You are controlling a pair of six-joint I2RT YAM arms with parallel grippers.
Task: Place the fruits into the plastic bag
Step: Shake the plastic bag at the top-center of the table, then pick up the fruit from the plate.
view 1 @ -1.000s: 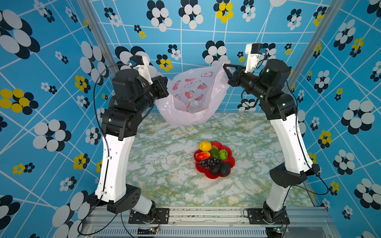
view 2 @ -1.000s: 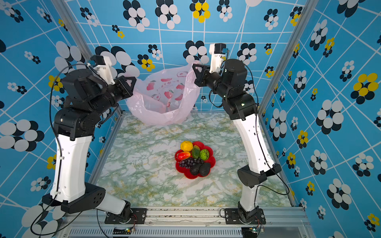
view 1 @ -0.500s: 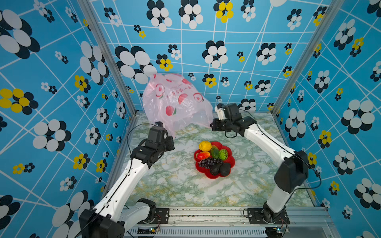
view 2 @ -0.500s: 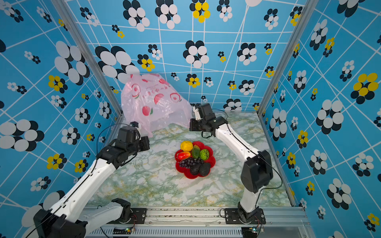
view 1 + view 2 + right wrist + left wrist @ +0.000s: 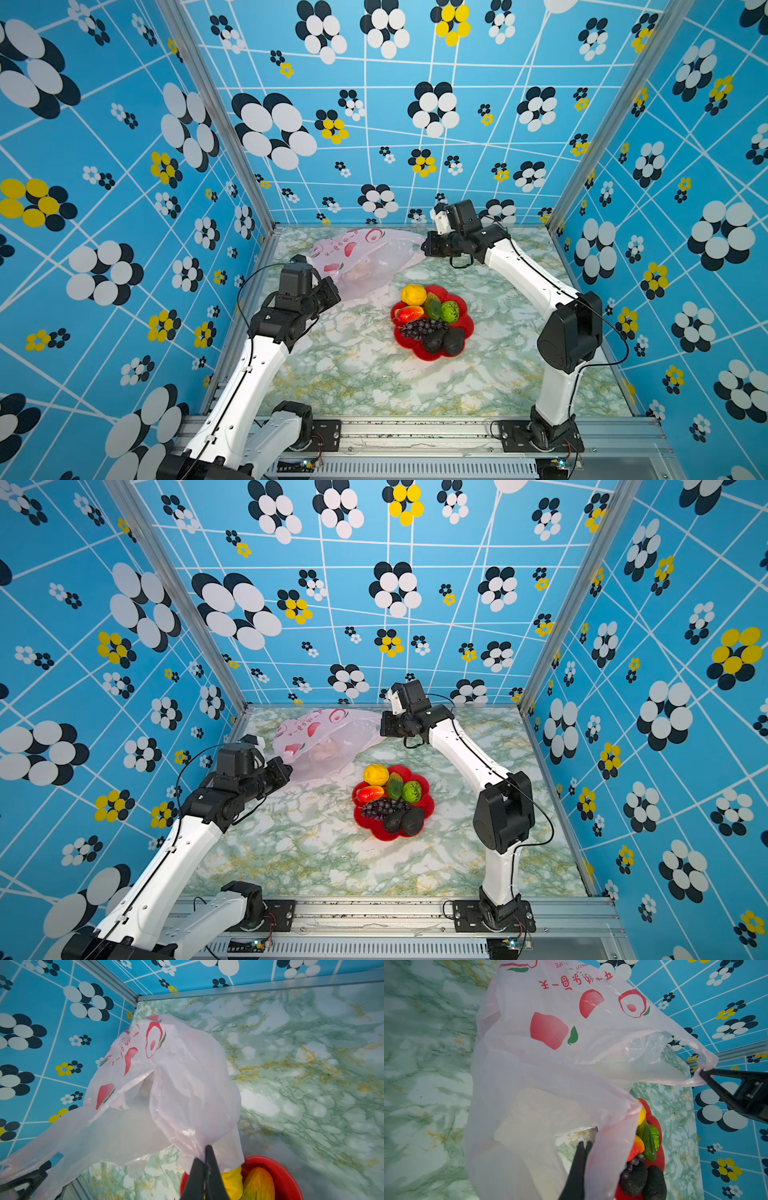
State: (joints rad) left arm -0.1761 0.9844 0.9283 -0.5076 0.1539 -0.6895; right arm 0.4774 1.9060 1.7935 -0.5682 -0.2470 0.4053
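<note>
**Bag pinched at both handles**

The left claw was pressed together on one handle and the right claw pinched the other. The bag sagged between them on the table. The fruits sat in the dish, near both claws and outside the bag.

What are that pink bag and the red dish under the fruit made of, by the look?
The plastic bag: thin translucent plastic film, glossy and crinkled, with the marbled table showing through. The red dish: probably hard moulded plastic, smooth and shiny.
</note>
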